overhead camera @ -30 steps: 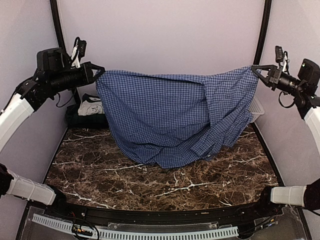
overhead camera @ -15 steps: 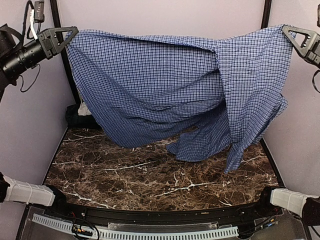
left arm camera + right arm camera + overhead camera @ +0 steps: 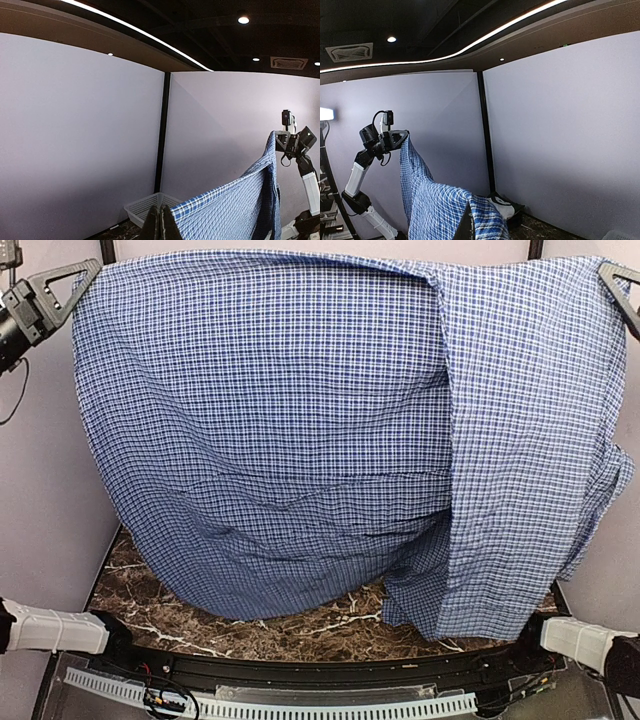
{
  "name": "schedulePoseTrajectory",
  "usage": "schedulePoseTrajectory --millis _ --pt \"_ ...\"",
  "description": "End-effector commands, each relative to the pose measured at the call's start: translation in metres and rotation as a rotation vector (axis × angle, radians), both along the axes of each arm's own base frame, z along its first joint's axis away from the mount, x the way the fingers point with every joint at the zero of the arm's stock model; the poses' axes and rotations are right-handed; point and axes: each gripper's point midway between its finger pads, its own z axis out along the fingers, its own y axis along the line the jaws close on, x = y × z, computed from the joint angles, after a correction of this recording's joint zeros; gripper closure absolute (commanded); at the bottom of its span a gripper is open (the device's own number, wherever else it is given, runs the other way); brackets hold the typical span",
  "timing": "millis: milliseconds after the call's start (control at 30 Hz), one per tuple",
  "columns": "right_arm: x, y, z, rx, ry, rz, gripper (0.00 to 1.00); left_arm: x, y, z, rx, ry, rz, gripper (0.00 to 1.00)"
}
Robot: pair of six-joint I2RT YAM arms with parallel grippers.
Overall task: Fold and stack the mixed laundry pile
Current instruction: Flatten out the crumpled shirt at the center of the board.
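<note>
The blue-and-white small-check button shirt [image 3: 300, 430] hangs spread wide between my two grippers, high above the table, and fills most of the top view. My left gripper [image 3: 82, 270] is shut on its upper left corner. My right gripper [image 3: 612, 272] is shut on its upper right corner. In the left wrist view the shut fingers [image 3: 160, 212] pinch the shirt's edge [image 3: 225, 210]. In the right wrist view the gripper [image 3: 469, 216] pinches the shirt [image 3: 435, 205]. A white garment lies in a dark green bin at the table's far left corner. The plaid garment is hidden.
The dark marble table [image 3: 300, 632] shows only below the shirt's hem. A white lattice basket [image 3: 142, 210] stands at the back right corner by the purple walls. The black corner post [image 3: 161, 150] stands behind it.
Both grippers have risen and moved apart, lifting the shirt off the table and stretching it flat. It now hides the table's back, the basket and the other garments in the top view.
</note>
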Motion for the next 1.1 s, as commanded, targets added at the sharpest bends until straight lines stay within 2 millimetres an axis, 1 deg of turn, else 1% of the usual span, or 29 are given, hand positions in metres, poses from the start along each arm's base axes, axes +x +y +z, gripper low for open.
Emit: schedulePoseTrajectory --millis 0,33,67,100,133,167,200,233,267,300,333,367,400,433,467,500,533,567,600,633,667,700,733,833,933,967,1000,1033,1067 --pt "0.075 -0.018 -0.017 0.056 0.131 -0.066 1.00 0.059 0.016 -0.020 -0.011 0.137 0.234 1.00" --pt "0.096 -0.022 -0.027 0.064 0.174 -0.072 1.00 0.080 0.013 -0.032 0.008 0.184 0.269 1.00" --pt "0.119 -0.026 -0.042 0.075 0.227 -0.072 1.00 0.096 0.020 -0.043 0.018 0.236 0.338 1.00" --pt "0.138 -0.028 -0.056 0.082 0.272 -0.063 1.00 0.120 0.016 -0.061 0.040 0.297 0.367 1.00" --pt "0.158 -0.029 -0.073 0.090 0.318 -0.055 1.00 0.135 0.019 -0.074 0.049 0.335 0.407 1.00" --pt "0.175 -0.030 -0.092 0.095 0.357 -0.057 1.00 0.156 0.015 -0.101 0.069 0.403 0.421 1.00" --pt "0.191 -0.030 -0.111 0.094 0.392 -0.060 1.00 0.170 0.020 -0.111 0.055 0.420 0.443 1.00" --pt "0.207 -0.029 -0.133 0.090 0.440 -0.060 1.00 0.188 0.015 -0.145 0.068 0.503 0.432 1.00" --pt "0.220 -0.025 -0.154 0.081 0.483 -0.053 1.00 0.199 0.021 -0.153 0.047 0.511 0.445 1.00" --pt "0.232 -0.021 -0.176 0.071 0.524 -0.050 1.00 0.214 0.016 -0.179 0.042 0.556 0.433 1.00" --pt "0.246 -0.016 -0.201 0.061 0.571 -0.048 1.00 0.221 0.017 -0.193 0.044 0.572 0.437 1.00" --pt "0.258 -0.011 -0.225 0.048 0.611 -0.049 1.00 0.234 0.014 -0.220 0.055 0.603 0.439 1.00" --pt "0.272 -0.009 -0.252 0.034 0.661 -0.058 1.00 0.240 0.013 -0.232 0.061 0.617 0.442 1.00" --pt "0.284 -0.003 -0.278 0.013 0.704 -0.059 1.00 0.253 0.010 -0.258 0.083 0.648 0.450 1.00" --pt "0.294 0.005 -0.301 -0.007 0.738 -0.054 1.00 0.260 0.009 -0.272 0.098 0.668 0.460 1.00" --pt "0.303 0.012 -0.322 -0.025 0.767 -0.050 1.00 0.274 0.010 -0.299 0.127 0.706 0.486 1.00" --pt "0.312 0.015 -0.340 -0.040 0.783 -0.059 1.00 0.281 0.009 -0.313 0.144 0.725 0.491 1.00" --pt "0.322 0.017 -0.361 -0.054 0.816 -0.074 1.00 0.294 0.005 -0.342 0.181 0.765 0.496 1.00" --pt "0.331 0.021 -0.375 -0.064 0.827 -0.076 1.00 0.306 0.003 -0.369 0.211 0.810 0.503 1.00" --pt "0.339 0.024 -0.389 -0.075 0.845 -0.081 1.00 0.313 0.003 -0.379 0.219 0.818 0.512 1.00" --pt "0.347 0.028 -0.402 -0.086 0.857 -0.085 1.00 0.322 0.000 -0.403 0.240 0.852 0.513 1.00" --pt "0.353 0.031 -0.413 -0.102 0.869 -0.092 1.00 0.329 -0.003 -0.407 0.236 0.843 0.507 1.00" --pt "0.361 0.034 -0.419 -0.116 0.870 -0.105 1.00 0.339 -0.005 -0.422 0.251 0.862 0.509 1.00" --pt "0.383 0.042 -0.433 -0.150 0.870 -0.136 1.00 0.363 -0.011 -0.439 0.270 0.867 0.502 1.00" --pt "0.408 0.047 -0.443 -0.197 0.864 -0.185 1.00 0.396 -0.016 -0.451 0.311 0.859 0.507 1.00" --pt "0.413 0.049 -0.451 -0.220 0.886 -0.202 1.00 0.400 -0.017 -0.455 0.326 0.867 0.509 1.00" --pt "0.421 0.049 -0.459 -0.239 0.902 -0.226 1.00 0.410 -0.018 -0.459 0.340 0.864 0.515 1.00" --pt "0.427 0.050 -0.464 -0.254 0.912 -0.243 0.98 0.414 -0.018 -0.461 0.346 0.866 0.520 1.00" --pt "0.431 0.052 -0.465 -0.265 0.917 -0.249 0.94 0.424 -0.017 -0.464 0.350 0.862 0.535 1.00"
